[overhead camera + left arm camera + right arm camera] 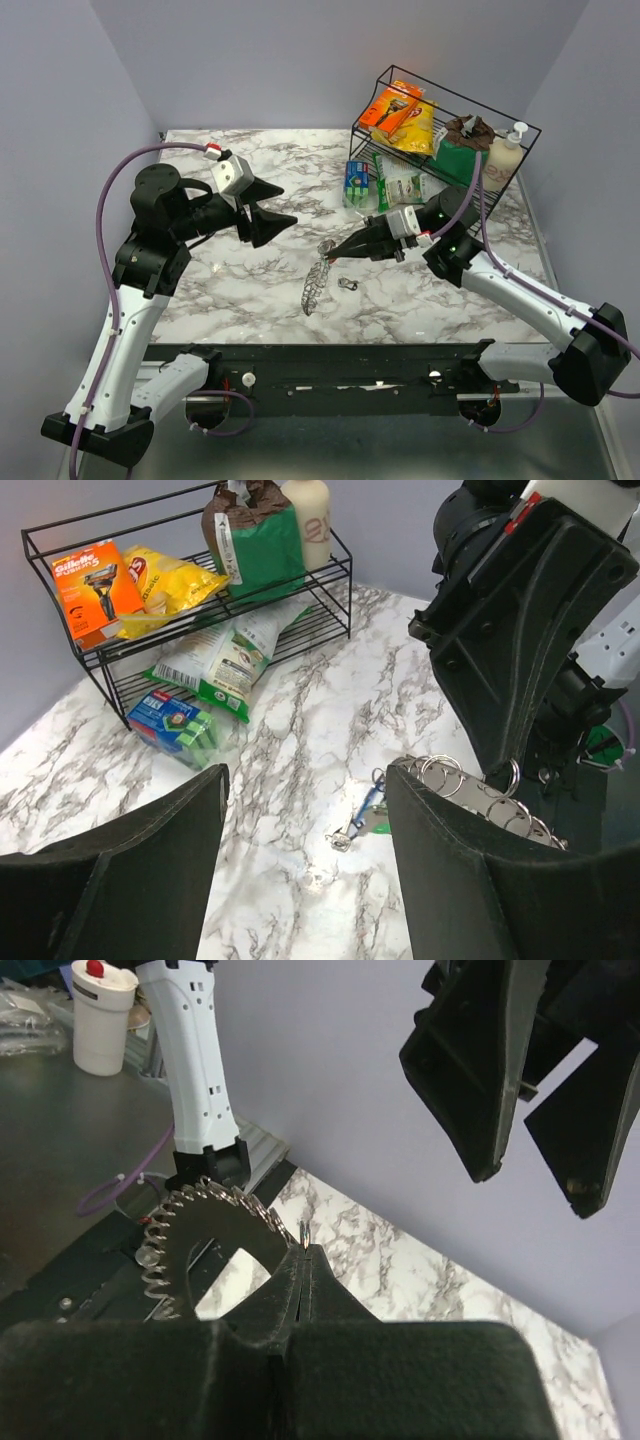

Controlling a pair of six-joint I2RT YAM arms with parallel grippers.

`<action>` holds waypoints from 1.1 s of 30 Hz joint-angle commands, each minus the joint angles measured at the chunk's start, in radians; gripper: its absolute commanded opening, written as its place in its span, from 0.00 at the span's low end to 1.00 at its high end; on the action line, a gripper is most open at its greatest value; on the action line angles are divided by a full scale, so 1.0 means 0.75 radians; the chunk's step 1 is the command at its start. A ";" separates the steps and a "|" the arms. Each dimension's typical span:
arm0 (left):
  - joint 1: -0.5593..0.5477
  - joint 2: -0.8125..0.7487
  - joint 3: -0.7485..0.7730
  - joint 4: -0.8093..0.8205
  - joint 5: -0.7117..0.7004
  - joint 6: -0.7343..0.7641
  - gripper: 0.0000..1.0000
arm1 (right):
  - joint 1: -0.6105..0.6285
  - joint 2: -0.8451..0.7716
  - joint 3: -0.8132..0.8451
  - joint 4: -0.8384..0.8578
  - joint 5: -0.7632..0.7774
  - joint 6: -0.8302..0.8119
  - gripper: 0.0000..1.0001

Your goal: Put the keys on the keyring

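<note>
Right gripper [338, 251] is clamped tight on the keyring [316, 282], gripping its upper end. Left gripper [289, 206] hovers nearby, fingers spread wide. Loose keys [348, 285] lie just beside on the marble table [230, 300].

A white and gray marble table [250, 290] sits between pale purple walls [330, 60]. A black wire rack [465, 97] stands at the back.
</note>
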 commanded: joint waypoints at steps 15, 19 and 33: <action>0.008 0.005 -0.009 0.095 0.356 -0.017 0.71 | 0.005 -0.101 -0.159 0.665 0.589 0.472 0.00; 0.008 0.011 -0.048 0.295 0.399 -0.148 0.70 | 0.005 -0.091 -0.149 0.772 0.671 0.696 0.00; 0.002 0.101 -0.136 1.032 0.451 -0.739 0.53 | 0.005 0.130 -0.063 1.308 0.661 1.247 0.01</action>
